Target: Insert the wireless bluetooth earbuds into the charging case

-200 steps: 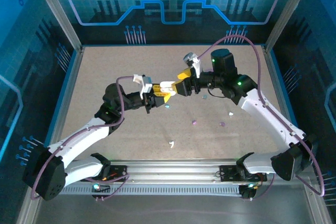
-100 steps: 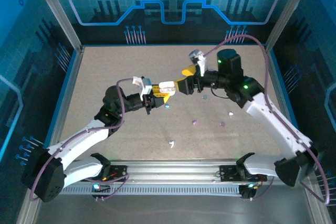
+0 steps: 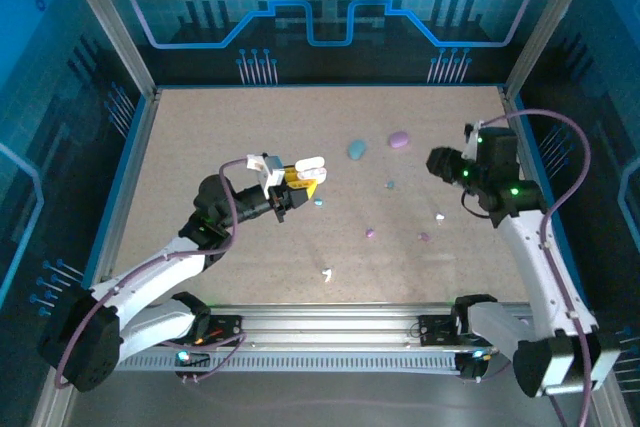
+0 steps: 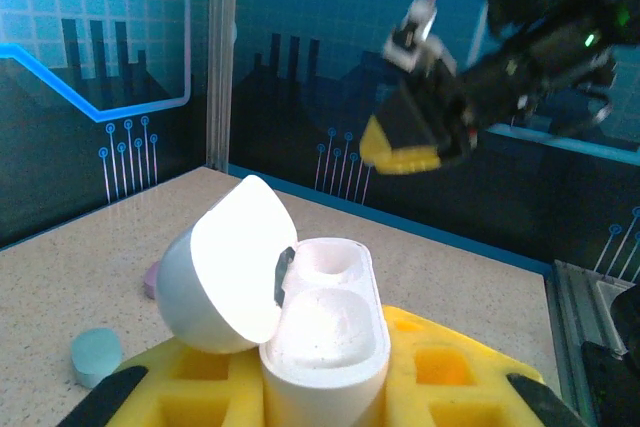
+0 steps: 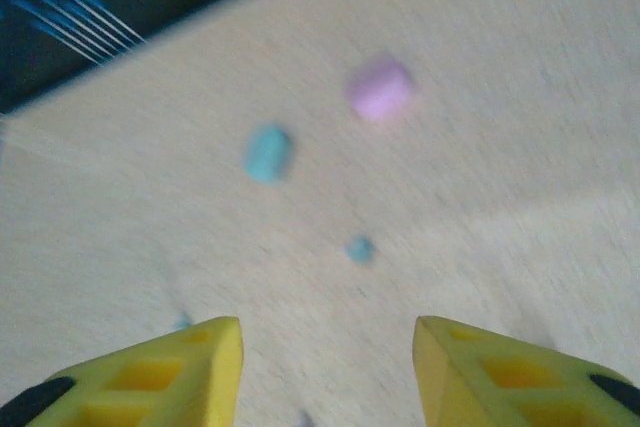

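My left gripper [image 3: 297, 180] is shut on the white charging case [image 4: 325, 342], held upright above the table with its lid [image 4: 225, 267] swung open. The far socket [image 4: 330, 259] is empty; the near one is empty too. My right gripper [image 5: 328, 367] is open and holds nothing; it hangs over the table's right side [image 3: 440, 162], well away from the case. Earbuds lie loose on the table: a teal one [image 3: 390, 185] [image 5: 360, 248], another teal one [image 3: 318, 202], two purple [image 3: 369, 233] [image 3: 423, 237], and two white [image 3: 440, 216] [image 3: 326, 273].
A teal case [image 3: 356, 149] [image 5: 268, 153] and a purple case [image 3: 399, 138] [image 5: 380, 89] lie shut at the back of the table. Blue walls and aluminium posts [image 3: 140, 97] fence the table. The rail [image 3: 330, 322] with the arm bases runs along the near edge.
The right arm has pulled back from the white case to the table's right side, uncovering the teal and purple cases. The left gripper still holds the open case, shifted slightly left.
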`<action>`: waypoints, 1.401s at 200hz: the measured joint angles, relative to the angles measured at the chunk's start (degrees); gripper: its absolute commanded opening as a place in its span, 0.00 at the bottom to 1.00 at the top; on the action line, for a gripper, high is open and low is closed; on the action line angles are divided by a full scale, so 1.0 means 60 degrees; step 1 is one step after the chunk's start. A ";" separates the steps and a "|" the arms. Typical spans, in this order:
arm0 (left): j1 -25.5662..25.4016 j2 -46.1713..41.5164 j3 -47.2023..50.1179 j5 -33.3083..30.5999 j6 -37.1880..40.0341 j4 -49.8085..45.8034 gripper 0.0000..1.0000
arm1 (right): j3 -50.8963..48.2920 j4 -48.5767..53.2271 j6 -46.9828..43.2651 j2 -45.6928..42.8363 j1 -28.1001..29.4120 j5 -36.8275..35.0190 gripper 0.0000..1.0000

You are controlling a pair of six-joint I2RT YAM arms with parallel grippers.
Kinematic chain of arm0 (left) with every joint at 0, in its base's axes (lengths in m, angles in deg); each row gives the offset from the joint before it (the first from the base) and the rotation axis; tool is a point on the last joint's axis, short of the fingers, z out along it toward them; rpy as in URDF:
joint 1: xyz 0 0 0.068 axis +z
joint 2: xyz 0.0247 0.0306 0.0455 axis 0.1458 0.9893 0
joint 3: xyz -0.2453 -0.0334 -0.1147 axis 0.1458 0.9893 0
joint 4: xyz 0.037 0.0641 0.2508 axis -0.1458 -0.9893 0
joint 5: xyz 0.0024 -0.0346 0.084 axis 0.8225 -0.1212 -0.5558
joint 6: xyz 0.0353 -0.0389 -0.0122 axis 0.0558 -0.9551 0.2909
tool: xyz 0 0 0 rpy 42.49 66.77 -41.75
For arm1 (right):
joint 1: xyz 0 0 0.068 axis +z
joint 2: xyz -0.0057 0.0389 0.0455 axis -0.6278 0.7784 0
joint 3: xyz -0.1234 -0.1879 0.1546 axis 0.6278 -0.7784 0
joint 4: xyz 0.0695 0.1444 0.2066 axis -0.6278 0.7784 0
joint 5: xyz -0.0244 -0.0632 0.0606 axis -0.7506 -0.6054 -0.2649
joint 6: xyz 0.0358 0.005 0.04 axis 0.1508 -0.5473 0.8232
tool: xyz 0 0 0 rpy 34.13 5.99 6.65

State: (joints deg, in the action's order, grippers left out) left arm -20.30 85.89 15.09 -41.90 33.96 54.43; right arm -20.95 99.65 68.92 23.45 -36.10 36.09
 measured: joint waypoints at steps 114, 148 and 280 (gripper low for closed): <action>0.0000 -0.1406 0.0521 -0.0470 0.0084 -0.0459 0.20 | -0.0619 0.1315 0.0153 0.2918 -0.0058 -0.0459 0.56; 0.0000 -0.1406 0.0521 -0.0455 0.0080 -0.0579 0.20 | -0.0251 0.1297 -0.0288 0.4164 -0.0233 -0.0856 0.55; -0.0266 -0.0459 0.0521 -0.0135 0.0047 -0.0463 0.20 | 0.1162 0.1694 -0.1818 0.6787 -0.0787 -0.1155 0.51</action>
State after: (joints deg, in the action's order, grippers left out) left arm -21.90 83.13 18.22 -42.71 34.25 51.66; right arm -13.98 109.82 58.01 64.17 -40.82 29.16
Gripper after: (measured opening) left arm 0.215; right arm 0.511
